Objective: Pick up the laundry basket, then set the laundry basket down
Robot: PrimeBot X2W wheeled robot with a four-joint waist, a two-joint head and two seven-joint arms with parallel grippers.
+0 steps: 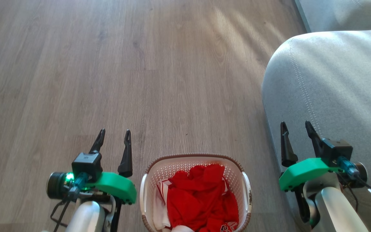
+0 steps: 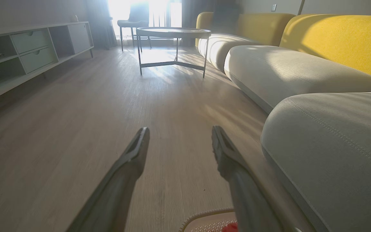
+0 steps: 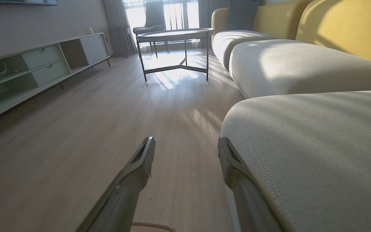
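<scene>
Nothing of the task is judged done. The laundry basket is seen standing on the wooden floor, low in the head view, between the left gripper and the right gripper, and is touched by neither. Both pairs of jaws are held spread apart and empty. The lift and the setting down are both left. The basket is white and perforated, with a brown woven-look rim and white side handles, and red clothes are heaped in it.
</scene>
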